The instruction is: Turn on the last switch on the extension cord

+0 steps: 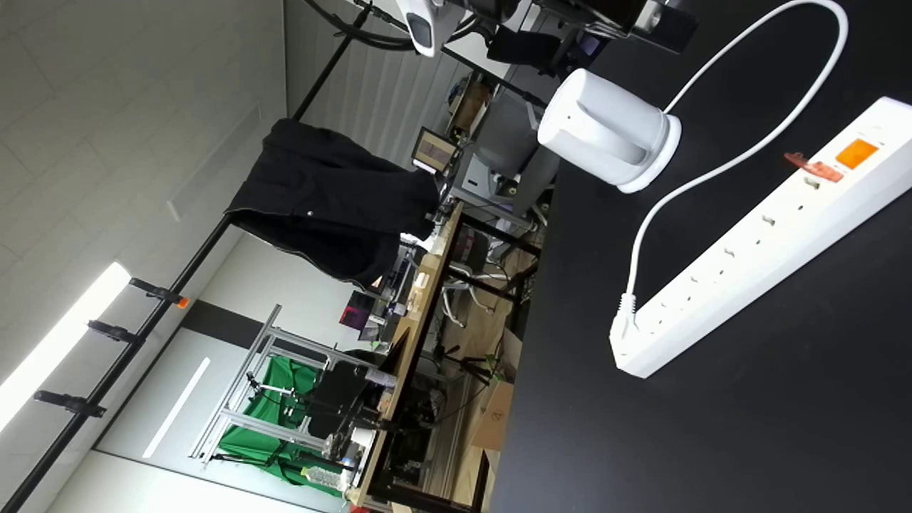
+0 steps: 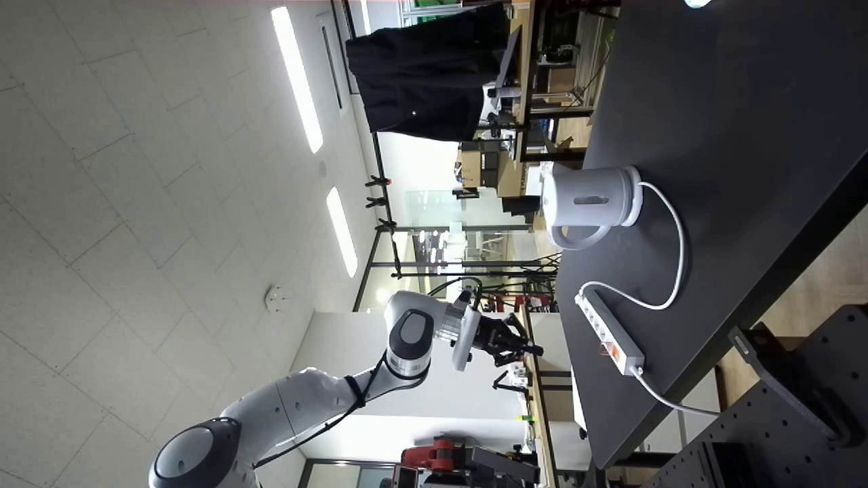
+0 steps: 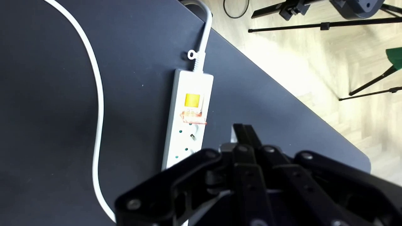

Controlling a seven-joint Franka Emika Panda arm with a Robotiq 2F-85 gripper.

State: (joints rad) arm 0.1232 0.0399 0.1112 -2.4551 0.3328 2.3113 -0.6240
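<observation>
The white extension cord (image 1: pixel 776 239) lies on the black table. It also shows in an exterior view (image 2: pixel 603 325) and in the wrist view (image 3: pixel 176 138). Its orange switch (image 3: pixel 192 100) is at one end, also visible in both exterior views (image 1: pixel 856 153) (image 2: pixel 614 353). A reddish clear flap (image 3: pixel 192 117) stands open beside the switch, over the strip. My gripper (image 3: pixel 247 127) is shut and empty, with its black fingertips together. In an exterior view the gripper (image 2: pixel 534 350) hangs above the table, apart from the strip. The strip's far end is partly hidden behind my gripper in the wrist view.
A white kettle (image 1: pixel 602 132) stands on the table, also in an exterior view (image 2: pixel 588 198). Its white cable (image 1: pixel 719 167) loops to a plug (image 1: pixel 625 329) at the strip's end opposite the switch. The table edge (image 3: pixel 251 59) runs near the switch end.
</observation>
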